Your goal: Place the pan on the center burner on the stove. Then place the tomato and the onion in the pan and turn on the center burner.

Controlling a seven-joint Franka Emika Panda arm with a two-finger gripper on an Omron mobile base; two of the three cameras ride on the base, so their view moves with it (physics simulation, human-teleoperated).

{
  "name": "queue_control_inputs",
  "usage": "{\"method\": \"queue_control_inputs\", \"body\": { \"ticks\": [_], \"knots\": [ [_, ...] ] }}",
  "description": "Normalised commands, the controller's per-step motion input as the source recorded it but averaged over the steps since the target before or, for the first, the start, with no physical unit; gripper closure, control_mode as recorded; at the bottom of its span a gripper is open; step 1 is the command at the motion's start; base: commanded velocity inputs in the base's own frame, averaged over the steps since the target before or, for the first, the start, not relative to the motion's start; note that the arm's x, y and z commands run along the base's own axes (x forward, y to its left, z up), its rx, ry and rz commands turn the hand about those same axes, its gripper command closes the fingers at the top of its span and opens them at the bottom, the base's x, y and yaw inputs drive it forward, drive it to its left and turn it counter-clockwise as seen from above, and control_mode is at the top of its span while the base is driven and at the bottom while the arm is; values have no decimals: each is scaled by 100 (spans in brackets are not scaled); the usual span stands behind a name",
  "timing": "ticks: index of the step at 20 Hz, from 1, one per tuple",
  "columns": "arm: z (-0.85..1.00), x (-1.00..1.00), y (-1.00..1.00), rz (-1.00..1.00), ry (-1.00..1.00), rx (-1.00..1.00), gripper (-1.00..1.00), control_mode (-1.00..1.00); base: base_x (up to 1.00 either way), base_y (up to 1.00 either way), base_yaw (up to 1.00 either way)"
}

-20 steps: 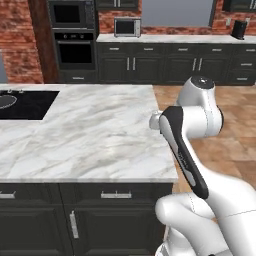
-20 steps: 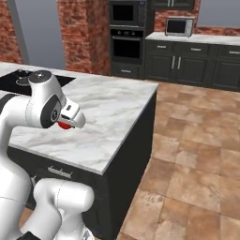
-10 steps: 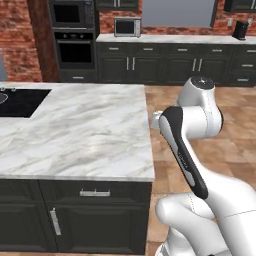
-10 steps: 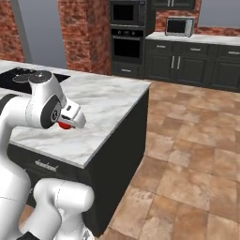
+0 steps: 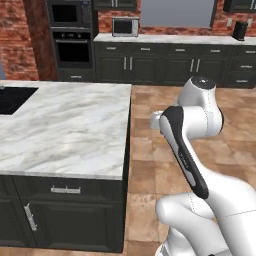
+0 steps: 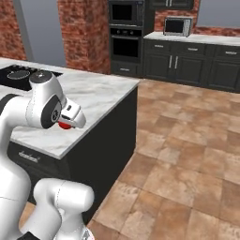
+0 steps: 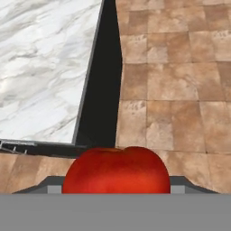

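Observation:
My gripper [image 7: 116, 182] is shut on the tomato [image 7: 116, 169], a glossy red ball that sits low in the hand view between the jaws. From the right base view the tomato [image 6: 64, 124] peeks out red under the white hand, held over the island's near right corner. The stove [image 6: 18, 77] is a black cooktop far to the left on the island, and its corner [image 5: 12, 99] reaches the left edge of the left base view. A grey round shape lies on it; I cannot tell whether it is the pan or the center burner's ring. The onion is out of view.
The marble island top [image 5: 65, 130] stretches left of the arm, and its dark side panel [image 6: 103, 140] drops to a brown tiled floor [image 6: 187, 150]. Dark cabinets, a wall oven [image 5: 72, 47] and a microwave [image 5: 125, 26] line the back wall.
The whole picture has shifted: the island and cooktop slide left in both base views, so the base has driven right. The arm keeps its pose with the tomato still gripped.

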Motion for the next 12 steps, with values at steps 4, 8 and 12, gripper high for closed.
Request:
{"method": "queue_control_inputs", "body": {
  "ticks": [4, 8, 12],
  "knots": [
    [0, 0, 0, 0, 0, 0, 100, 100, 30, -58, 10],
    [0, 0, 0, 0, 0, 0, 100, 100, 46, -52, 9],
    [0, 0, 0, 0, 0, 0, 100, 100, 47, -51, 9]
  ]
}}
